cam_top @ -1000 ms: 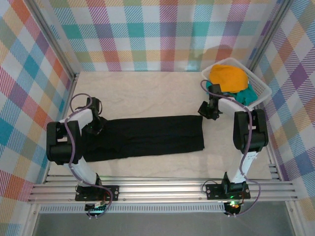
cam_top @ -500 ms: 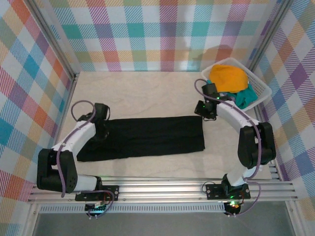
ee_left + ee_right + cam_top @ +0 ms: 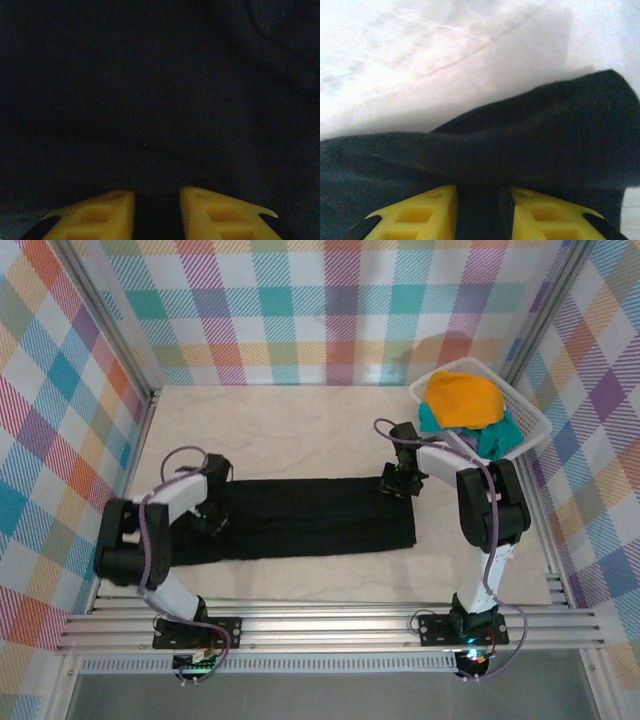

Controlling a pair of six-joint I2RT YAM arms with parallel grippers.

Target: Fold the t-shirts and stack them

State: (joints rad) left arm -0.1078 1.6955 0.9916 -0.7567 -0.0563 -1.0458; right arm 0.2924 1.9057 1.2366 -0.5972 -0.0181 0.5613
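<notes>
Black cloth makes up most of the job in hand: the black shirt [image 3: 300,520] lies on the table [image 3: 300,430] as a long flat band, one end close to the basket [image 3: 540,420] and the other stretching well away from it. It looks folded lengthwise already, but it is not yet folded across into a compact packet.

The right gripper [image 3: 395,483] is at the band's corner nearest the basket. In the wrist view its fingers [image 3: 540,215] stand part open over the cloth, with nothing nipped between them. The left gripper [image 3: 215,523] sits on the end farthest from the basket. Its fingers [image 3: 220,217] are narrowly apart with dark cloth in the gap, though that view is too dim to tell whether it grips.

An orange shirt [image 3: 462,398] and a teal shirt [image 3: 495,438] lie heaped in the basket, unfolded. No stack has been started, so I judge the task to be early — one shirt part-done and at least two untouched.
</notes>
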